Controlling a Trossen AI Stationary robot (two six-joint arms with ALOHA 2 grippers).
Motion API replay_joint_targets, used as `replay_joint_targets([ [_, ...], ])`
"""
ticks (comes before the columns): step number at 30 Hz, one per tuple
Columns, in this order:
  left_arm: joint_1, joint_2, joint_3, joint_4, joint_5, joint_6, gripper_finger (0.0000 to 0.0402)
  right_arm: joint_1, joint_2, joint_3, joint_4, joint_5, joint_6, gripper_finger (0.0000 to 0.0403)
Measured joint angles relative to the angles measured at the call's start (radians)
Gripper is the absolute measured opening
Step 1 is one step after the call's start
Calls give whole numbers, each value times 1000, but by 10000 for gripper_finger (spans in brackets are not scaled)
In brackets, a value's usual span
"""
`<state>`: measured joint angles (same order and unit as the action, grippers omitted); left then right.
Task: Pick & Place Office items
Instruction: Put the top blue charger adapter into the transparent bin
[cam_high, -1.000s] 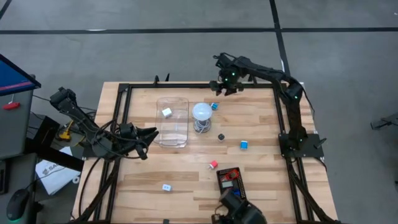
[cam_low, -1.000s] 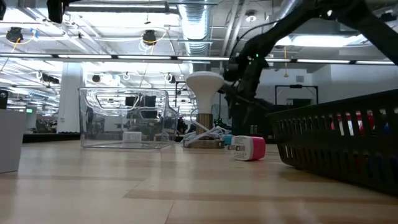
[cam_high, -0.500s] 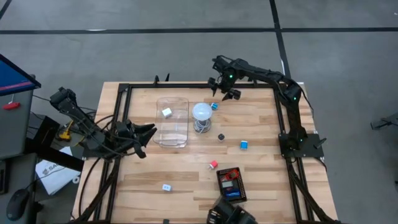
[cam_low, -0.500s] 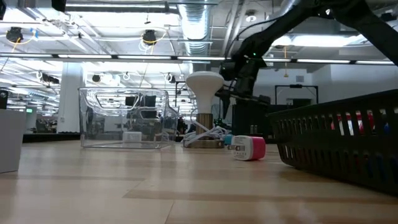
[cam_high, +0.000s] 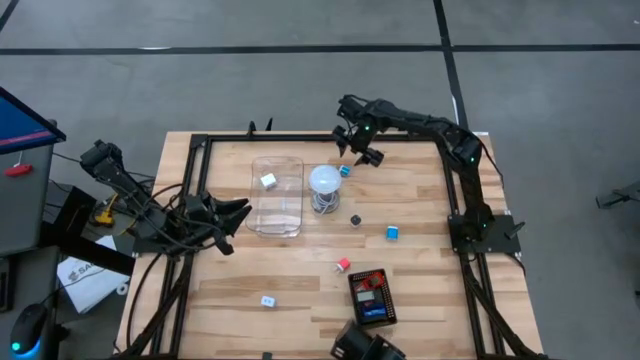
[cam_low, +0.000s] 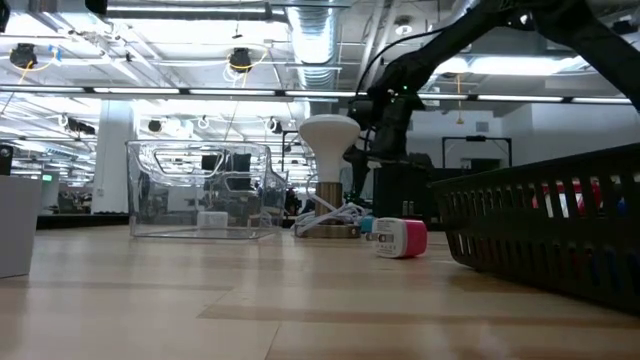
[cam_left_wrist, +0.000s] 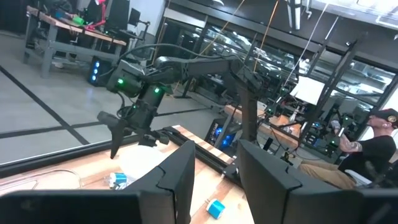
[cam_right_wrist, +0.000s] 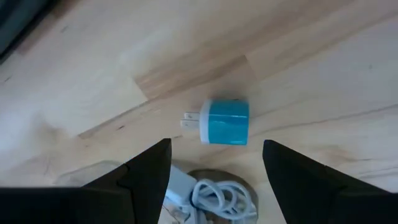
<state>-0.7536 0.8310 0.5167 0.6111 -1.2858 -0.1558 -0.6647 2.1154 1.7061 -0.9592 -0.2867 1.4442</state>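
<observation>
Swinging along the table's far edge, the right gripper (cam_high: 356, 146) now hangs jaws released over the blue plug (cam_right_wrist: 225, 121); pickup looks imminent. Left gripper (cam_high: 240, 212) waits, released.

The black tray (cam_low: 560, 225) runs off the low view's right edge, its red and blue contents showing only through slots. The white block (cam_high: 267, 300) at the high view's bottom is too small to identify.
</observation>
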Motion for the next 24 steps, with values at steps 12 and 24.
replay_joint_targets([
  [12, 0, 0, 0, 5, 0, -5, 117, 50, -1, -126, 160, -32, 108, 245],
  [24, 0, 0, 0, 18, 18, -5, 117, 9, 0, -128, 145, 0, 104, 245],
])
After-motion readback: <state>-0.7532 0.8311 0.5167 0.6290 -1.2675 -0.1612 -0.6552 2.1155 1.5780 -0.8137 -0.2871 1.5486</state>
